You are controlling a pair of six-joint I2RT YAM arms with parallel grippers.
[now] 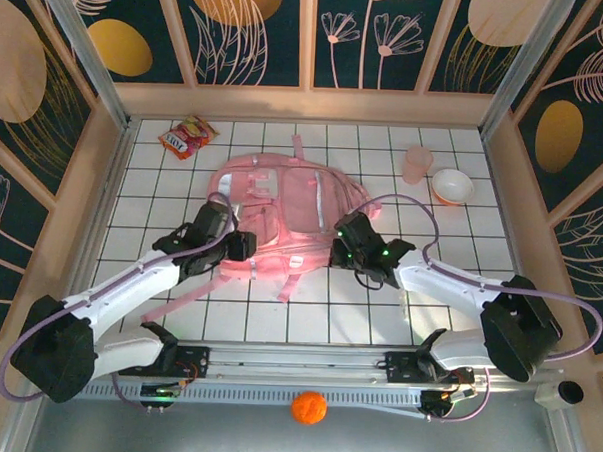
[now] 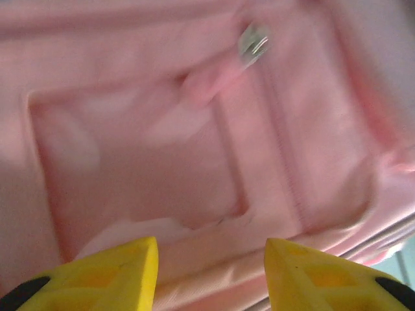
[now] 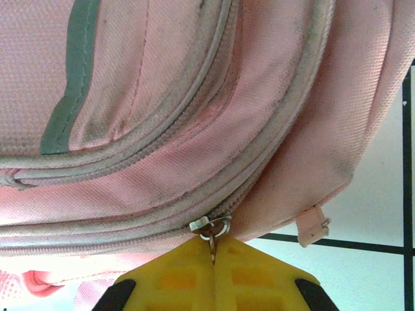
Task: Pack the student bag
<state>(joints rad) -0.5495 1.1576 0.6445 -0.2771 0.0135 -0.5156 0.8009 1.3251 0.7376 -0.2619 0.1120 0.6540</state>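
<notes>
Right claw (image 3: 214, 251) pinches one zip pull (image 3: 211, 228) on the single student bag (image 1: 282, 210); left claw (image 2: 210, 249) gapes, seemingly empty.

There is one pink backpack (image 1: 283, 200), one red snack packet (image 1: 188, 137), one pale pink cup (image 1: 416, 164), one white bowl (image 1: 451, 186) and one orange ball (image 1: 309, 408).

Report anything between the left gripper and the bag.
Nothing visible. The left gripper is open just over the bag, bare pink fabric ahead. The right gripper is shut on a zip pull.
</notes>
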